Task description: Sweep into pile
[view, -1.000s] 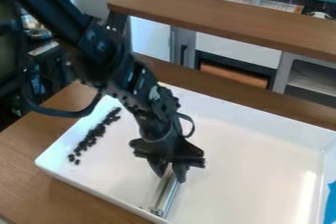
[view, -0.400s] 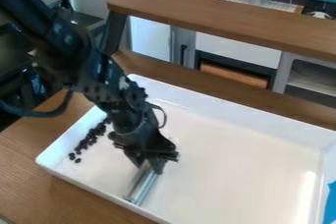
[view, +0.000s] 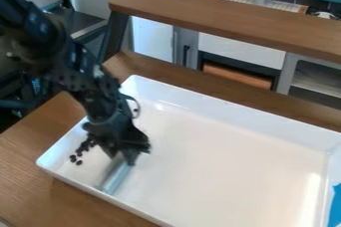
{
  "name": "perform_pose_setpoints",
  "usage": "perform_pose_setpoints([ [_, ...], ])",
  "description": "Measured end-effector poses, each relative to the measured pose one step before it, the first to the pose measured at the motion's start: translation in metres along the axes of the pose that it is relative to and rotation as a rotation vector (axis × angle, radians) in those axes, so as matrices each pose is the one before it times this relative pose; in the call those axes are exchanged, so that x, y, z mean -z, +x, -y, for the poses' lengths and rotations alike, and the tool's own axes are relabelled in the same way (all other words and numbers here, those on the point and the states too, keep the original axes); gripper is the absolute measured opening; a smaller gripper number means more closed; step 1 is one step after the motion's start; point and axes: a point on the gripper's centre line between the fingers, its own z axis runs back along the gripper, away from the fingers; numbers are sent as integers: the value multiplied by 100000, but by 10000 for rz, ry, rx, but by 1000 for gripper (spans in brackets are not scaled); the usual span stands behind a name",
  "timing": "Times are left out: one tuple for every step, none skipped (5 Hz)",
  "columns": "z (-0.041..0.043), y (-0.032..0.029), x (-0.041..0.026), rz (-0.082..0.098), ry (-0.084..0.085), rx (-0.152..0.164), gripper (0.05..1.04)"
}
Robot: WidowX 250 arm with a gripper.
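Note:
My gripper (view: 122, 159) hangs low over the left part of the white tray (view: 220, 171), shut on a silver bar-like sweeping tool (view: 114, 177). The tool slants down from the gripper toward the tray's front-left wall. Just left of the gripper lie several small dark pieces (view: 79, 158) in a loose line along the tray's left side; the arm hides the back part of that line.
The tray's walls stand around the work, on a brown wooden table (view: 40, 186). A raised wooden shelf (view: 226, 17) runs behind the tray. Something blue (view: 336, 206) shows at the right edge.
The gripper has moved left across the tray with the tool in it, from the middle-left toward the dark pieces. The front pieces lie where they were.

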Motion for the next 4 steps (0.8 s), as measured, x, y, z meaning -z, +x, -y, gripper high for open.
perform_pose_setpoints([
  [-2111,598,-321,137,316,158,370],
  [-1511,243,177,33,307,121,370],
  [1302,-244,-244,-297,-369,-260,370],
  [4465,1514,-2155,-353,-614,-370,370],
])
